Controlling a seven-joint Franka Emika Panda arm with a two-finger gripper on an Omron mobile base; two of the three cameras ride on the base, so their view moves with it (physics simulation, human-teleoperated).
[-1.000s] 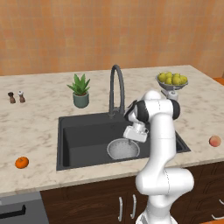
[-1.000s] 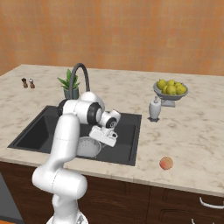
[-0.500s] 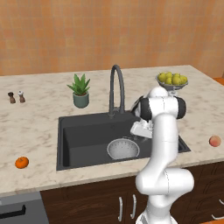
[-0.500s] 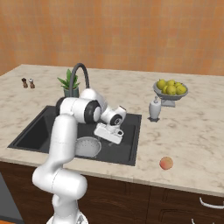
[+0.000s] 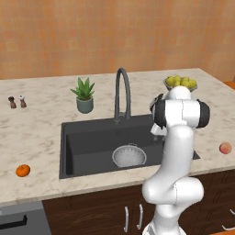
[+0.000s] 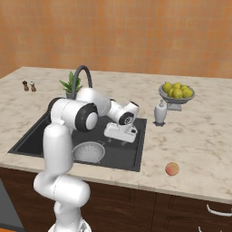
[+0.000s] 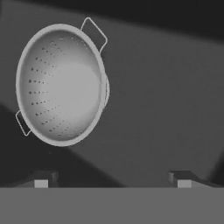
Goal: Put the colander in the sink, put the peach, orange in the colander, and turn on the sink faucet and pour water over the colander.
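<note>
While the colander (image 5: 129,155) sits upright on the floor of the sink (image 5: 87,142), mouth up, we see it near the basin's front wall, about midway between the left and right sides. Being round, it has no long axis of its own — its two small handles give the only direction, and in the hand view (image 7: 61,85) they lie on a slanted line across the picture. Our gripper (image 7: 113,178) hangs above the sink floor with its jaws spread wide and nothing between them, clear of the colander. On the counter (image 5: 36,133), the orange (image 5: 22,170) rests left of the sink and the peach (image 5: 225,148) right of it; the sink faucet (image 5: 121,94) arches over the back rim.
</note>
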